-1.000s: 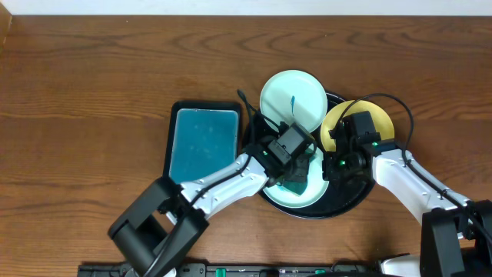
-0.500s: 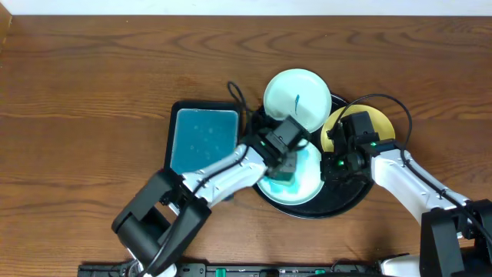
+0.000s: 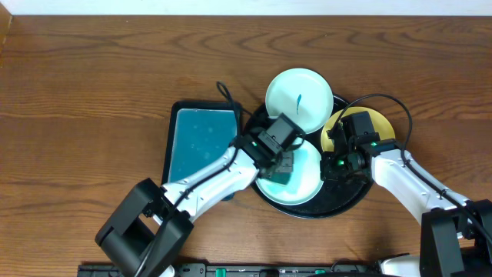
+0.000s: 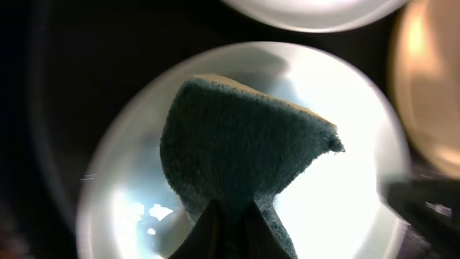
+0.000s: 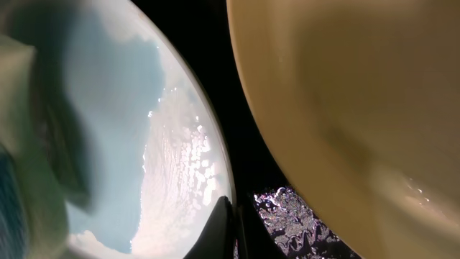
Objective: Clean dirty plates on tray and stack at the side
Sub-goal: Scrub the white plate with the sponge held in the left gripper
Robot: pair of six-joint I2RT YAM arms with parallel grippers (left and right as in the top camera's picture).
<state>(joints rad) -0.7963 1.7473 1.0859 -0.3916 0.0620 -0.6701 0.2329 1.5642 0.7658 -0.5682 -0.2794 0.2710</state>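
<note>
My left jaws pinch a sponge onto the mint plate in the middle of the tray. My right jaws are pressed together at that plate's right rim. A smeared plate overhangs the tray's far edge and a yellow plate its right edge.

Overhead: light is falling evenly.
Left wrist: the plate is glaring white.
Right wrist: only the sponge is looking blurry.

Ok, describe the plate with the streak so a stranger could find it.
Start at the round black tray right of the teal-lined rectangular tray. On it, take the pale plate at the far edge. It alone carries a thin dark blue streak.
</note>
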